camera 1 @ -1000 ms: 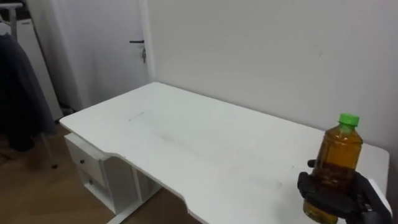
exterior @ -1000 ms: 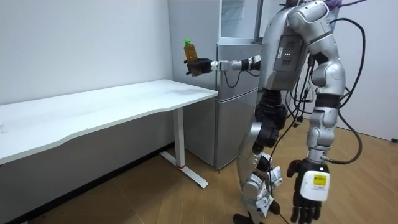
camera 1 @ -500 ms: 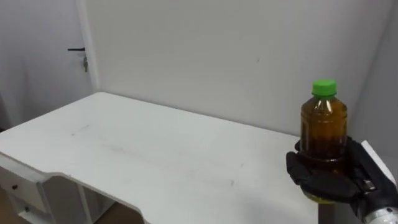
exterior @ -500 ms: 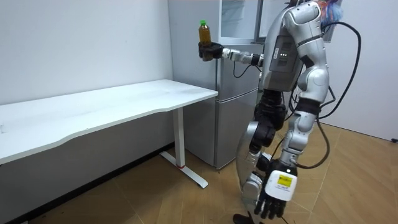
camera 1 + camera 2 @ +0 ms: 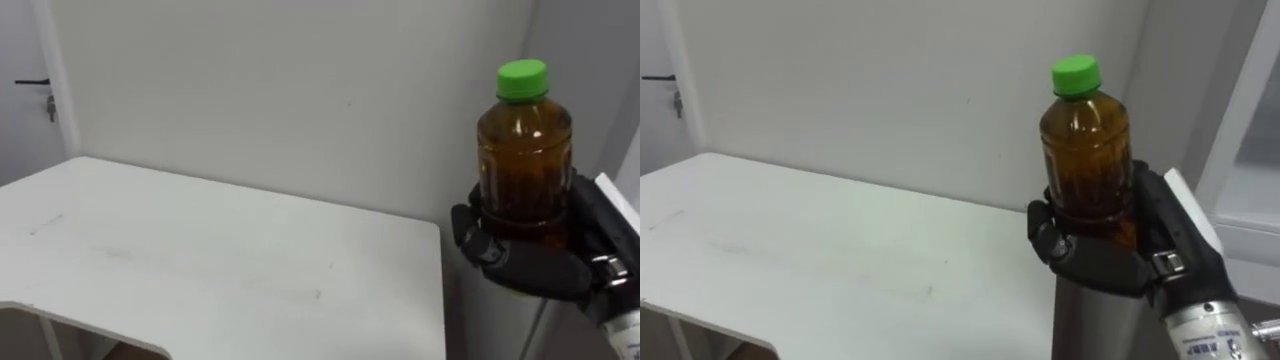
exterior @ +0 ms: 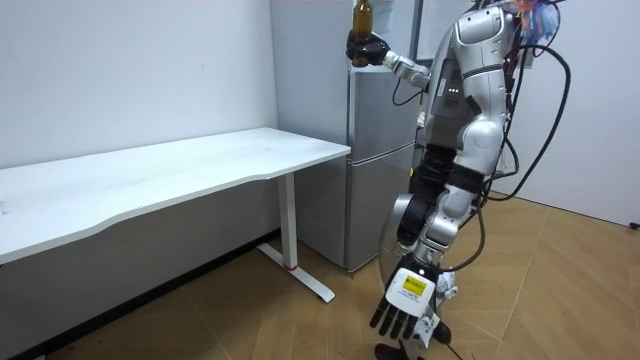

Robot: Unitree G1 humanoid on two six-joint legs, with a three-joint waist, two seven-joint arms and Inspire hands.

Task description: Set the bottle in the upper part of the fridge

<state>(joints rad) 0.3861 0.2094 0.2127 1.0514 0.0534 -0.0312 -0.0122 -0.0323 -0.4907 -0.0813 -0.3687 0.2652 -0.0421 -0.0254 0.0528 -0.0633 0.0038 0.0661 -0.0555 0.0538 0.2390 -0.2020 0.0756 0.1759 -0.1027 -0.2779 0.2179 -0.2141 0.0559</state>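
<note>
1. The black right robot hand (image 5: 535, 268) is gripping a bottle (image 5: 524, 150) at the right edge of the frame. Its fingers are curling round the bottle's lower half, and the shoulder and cap are standing clear above them.
2. The bottle is riding upright in that grip, in the air just past the right end of the white desk (image 5: 200, 270) and touching nothing else.
3. In the room view the robot is standing on a wooden floor (image 6: 560, 290) beside a grey fridge (image 6: 385, 150). It is holding the bottle at the top centre of the frame, level with the fridge's upper part.
4. The bottle is showing as round, clear plastic filled with amber-brown liquid, under a green screw cap (image 5: 523, 80). The desk is showing a smooth, matte top.
5. The left robot hand (image 6: 402, 312) is hanging at the bottom centre of the room view, fingers straight and holding nothing.
</note>
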